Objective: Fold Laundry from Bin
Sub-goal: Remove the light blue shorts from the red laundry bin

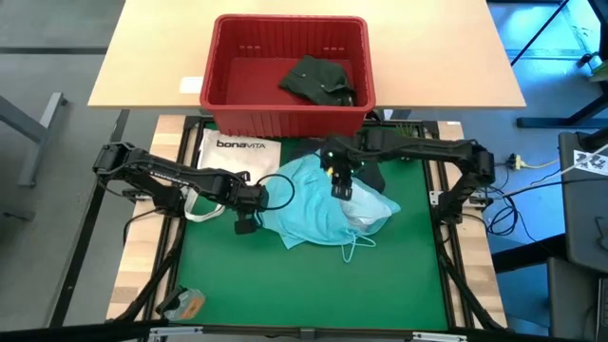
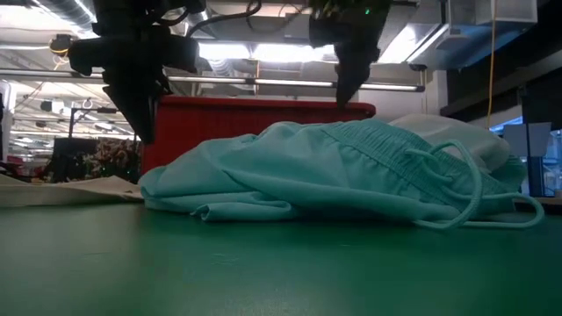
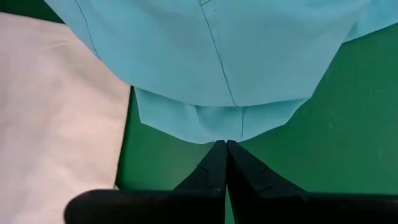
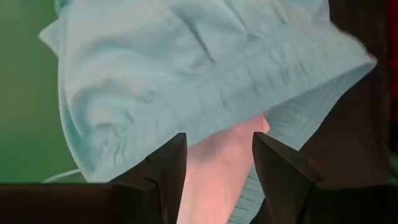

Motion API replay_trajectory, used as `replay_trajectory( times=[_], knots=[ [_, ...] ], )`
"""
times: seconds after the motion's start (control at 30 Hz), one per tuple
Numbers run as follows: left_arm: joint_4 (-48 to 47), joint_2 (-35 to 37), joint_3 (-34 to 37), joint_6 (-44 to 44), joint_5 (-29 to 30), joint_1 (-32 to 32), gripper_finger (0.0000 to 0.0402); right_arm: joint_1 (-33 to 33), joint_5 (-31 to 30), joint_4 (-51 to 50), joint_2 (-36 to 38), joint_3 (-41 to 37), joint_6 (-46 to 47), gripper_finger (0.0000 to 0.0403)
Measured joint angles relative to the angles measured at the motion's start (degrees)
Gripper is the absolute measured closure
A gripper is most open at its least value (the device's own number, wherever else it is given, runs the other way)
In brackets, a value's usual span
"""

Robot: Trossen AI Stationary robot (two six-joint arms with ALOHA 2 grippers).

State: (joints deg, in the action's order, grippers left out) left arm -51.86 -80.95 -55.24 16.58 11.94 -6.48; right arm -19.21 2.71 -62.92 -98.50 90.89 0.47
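The light turquoise garment lies crumpled in a heap on the green mat, its drawstring trailing toward the near edge. My left gripper is shut and hangs above the heap's left edge. The low view shows its tip clear of the cloth. My right gripper stands open above the elastic waistband, pointing down, also clear of it. A dark green garment lies inside the red bin at the far side.
A white "bonaVITA" tote lies flat at the mat's far left, beside the turquoise heap. Dark cloth shows under the heap's far right side, and a pale cloth at its right. A small object sits at the near left corner.
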Motion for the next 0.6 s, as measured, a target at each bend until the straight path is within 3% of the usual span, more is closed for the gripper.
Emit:
replay_trajectory(
  times=[0.17, 0.33, 0.6],
  knots=[
    [0.02, 0.0, 0.0, 0.0, 0.2, 0.0, 0.0401, -4.68, 9.17, 0.14, -2.28, 0.0, 2.47, 0.0221],
    [0.02, 0.0, 0.0, 0.0, 0.44, 0.0, 0.0401, -7.73, 13.52, 0.14, -4.63, 0.0, 2.74, 0.0221],
    [0.03, -0.02, 0.0, -0.02, 0.44, 0.0, 0.0401, -8.93, 26.47, 4.75, -7.6, 0.0, 2.72, 0.0221]
  ],
)
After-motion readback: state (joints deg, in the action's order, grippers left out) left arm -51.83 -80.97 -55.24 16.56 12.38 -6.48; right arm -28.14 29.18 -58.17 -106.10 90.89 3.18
